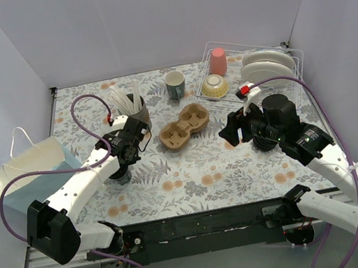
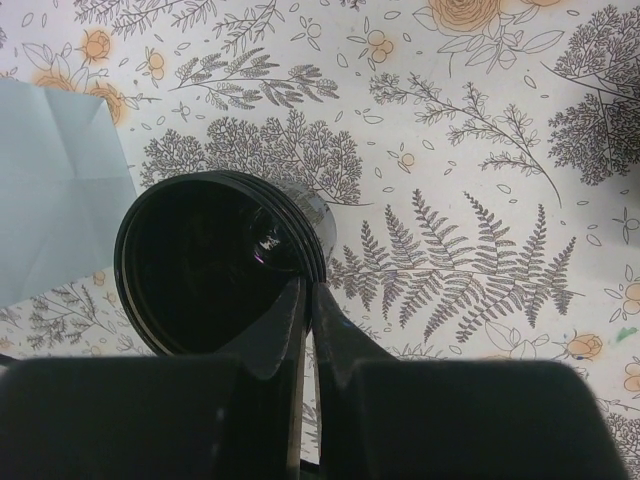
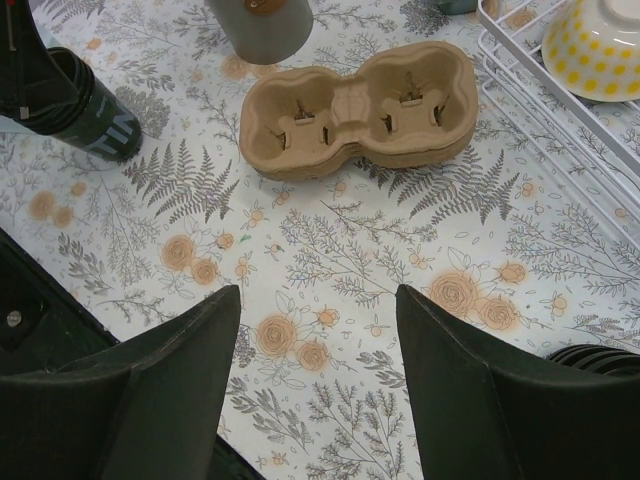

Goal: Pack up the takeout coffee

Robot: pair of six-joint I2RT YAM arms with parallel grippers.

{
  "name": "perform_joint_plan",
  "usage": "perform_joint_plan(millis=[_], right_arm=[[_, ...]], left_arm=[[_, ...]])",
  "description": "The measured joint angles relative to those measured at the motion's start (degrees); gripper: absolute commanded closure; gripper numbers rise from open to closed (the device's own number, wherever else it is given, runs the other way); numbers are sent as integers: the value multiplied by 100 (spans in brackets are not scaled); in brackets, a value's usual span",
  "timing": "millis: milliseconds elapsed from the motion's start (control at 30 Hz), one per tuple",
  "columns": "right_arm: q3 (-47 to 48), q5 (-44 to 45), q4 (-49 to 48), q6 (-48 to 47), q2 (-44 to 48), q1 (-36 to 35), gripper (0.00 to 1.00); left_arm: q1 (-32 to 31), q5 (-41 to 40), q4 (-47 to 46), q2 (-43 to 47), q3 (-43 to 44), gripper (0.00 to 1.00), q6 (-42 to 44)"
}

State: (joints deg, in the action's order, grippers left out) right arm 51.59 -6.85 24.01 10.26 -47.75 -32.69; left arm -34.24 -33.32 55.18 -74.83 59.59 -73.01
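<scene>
— Where is the coffee?
— 1 black takeout cup sits on the floral tablecloth, just beside the white paper bag and apart from the 2-slot cardboard carrier.
— And the left gripper?
— Its 2 fingers are closed on the cup's rim, pinching it.
— The right gripper?
— It hangs over the cloth, jaws spread wide, holding nothing, with the carrier ahead of it.
</scene>
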Motion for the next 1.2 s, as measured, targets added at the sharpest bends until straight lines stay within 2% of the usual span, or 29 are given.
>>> perform_joint_plan(millis=[600, 1200], right_arm=[[2, -2, 48, 0, -52, 0, 28], [9, 0, 153, -2, -61, 0, 28]], left_arm=[[0, -42, 223, -210, 321, 100, 181], [0, -205, 772, -385, 1434, 100, 358]])
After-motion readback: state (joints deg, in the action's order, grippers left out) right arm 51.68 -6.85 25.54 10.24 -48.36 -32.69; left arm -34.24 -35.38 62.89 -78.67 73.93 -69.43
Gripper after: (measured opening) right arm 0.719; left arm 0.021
